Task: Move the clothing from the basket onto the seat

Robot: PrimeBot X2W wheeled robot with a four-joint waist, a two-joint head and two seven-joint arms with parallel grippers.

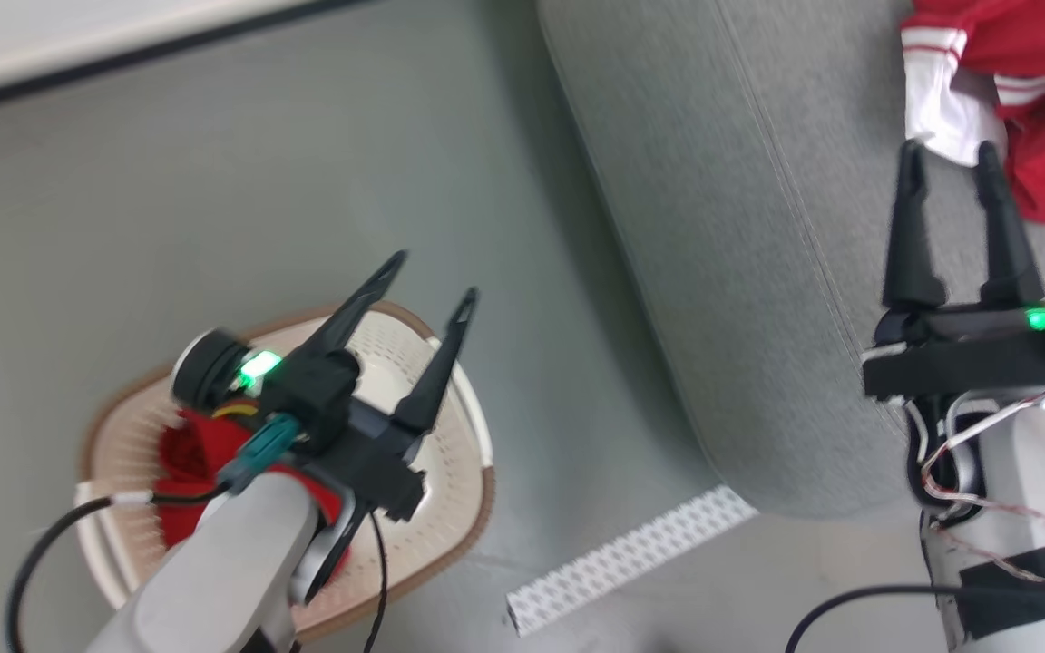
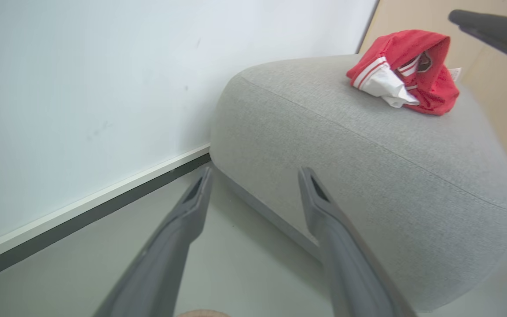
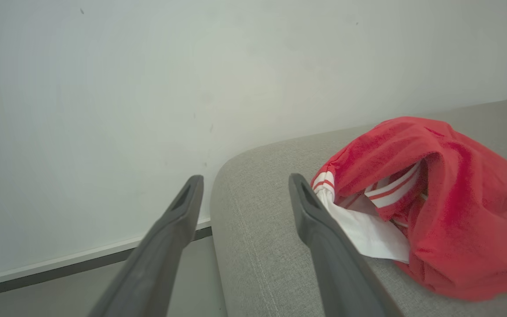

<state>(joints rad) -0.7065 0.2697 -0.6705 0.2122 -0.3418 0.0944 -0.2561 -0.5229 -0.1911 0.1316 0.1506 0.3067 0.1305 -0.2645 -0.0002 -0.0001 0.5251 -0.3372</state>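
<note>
A red and white garment lies bunched on the grey seat, also seen in the left wrist view and right wrist view. My right gripper stands open just in front of it, nothing between its fingers. The cream basket sits on the floor at lower left with red clothing inside, partly hidden by my left arm. My left gripper hangs open above the basket, its fingers pointing toward the seat.
A white perforated strip lies on the grey floor between basket and seat. A white wall with a dark baseboard runs along the far side. Cables hang from my right arm.
</note>
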